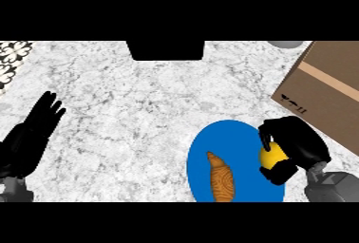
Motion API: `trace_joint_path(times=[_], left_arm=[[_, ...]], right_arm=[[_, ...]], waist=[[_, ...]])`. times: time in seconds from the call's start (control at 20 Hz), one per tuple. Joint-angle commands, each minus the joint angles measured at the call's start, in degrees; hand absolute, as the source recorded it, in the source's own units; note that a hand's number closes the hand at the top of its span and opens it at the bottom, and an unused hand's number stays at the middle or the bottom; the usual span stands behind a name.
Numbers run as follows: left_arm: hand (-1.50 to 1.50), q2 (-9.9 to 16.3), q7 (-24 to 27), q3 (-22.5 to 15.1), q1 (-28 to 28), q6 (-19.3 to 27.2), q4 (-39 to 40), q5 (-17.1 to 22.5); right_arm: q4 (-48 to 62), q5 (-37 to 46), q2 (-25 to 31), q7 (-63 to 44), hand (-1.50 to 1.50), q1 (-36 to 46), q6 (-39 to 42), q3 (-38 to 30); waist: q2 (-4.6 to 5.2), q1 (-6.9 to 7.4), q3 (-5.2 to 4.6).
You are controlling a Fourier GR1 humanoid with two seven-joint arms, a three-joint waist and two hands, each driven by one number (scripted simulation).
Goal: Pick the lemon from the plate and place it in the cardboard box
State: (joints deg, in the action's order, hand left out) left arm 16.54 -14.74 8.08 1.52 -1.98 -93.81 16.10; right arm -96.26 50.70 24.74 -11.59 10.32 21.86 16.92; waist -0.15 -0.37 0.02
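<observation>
Yellow lemon (272, 155) sits clasped in the right hand (294, 144) over the plate (210, 142); lift straight (avoid the croissant (222, 178)), then cross to the box (326, 90). Left hand (32, 137) rests open.

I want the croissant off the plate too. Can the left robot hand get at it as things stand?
Probably yes: the left robot hand rests open at the far left, with bare counter between it and the croissant on the blue plate.
</observation>
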Motion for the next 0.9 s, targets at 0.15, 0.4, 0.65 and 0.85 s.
trace_joint_path(times=[0.15, 0.4, 0.65, 0.85], left_arm=[[0.0, -0.4, 1.08, 0.05, -0.71, -0.32, 1.1, -1.34], [0.0, -0.59, 1.35, 0.98, 0.83, 0.21, 1.23, -1.2], [0.0, -2.29, -2.22, -1.61, -1.27, 1.48, -3.73, -2.16], [0.0, -3.28, -2.33, -2.46, -1.0, 2.32, -4.21, -3.65]], right_arm=[[-19.3, -5.59, 4.34, 2.51, 1.5, -2.88, 2.67, -7.34], [-30.08, -10.32, 4.75, -3.38, 1.5, -0.86, 5.77, -16.92], [-32.22, -14.32, 3.63, -12.56, 1.5, 3.61, 8.67, -26.34], [-24.47, -15.7, 7.01, -11.7, 1.5, 9.97, 8.62, -33.23]], waist=[[-0.14, -0.64, -0.05], [-0.1, -0.78, -0.07], [-0.1, -0.03, -0.03], [0.06, 0.48, -0.01]])
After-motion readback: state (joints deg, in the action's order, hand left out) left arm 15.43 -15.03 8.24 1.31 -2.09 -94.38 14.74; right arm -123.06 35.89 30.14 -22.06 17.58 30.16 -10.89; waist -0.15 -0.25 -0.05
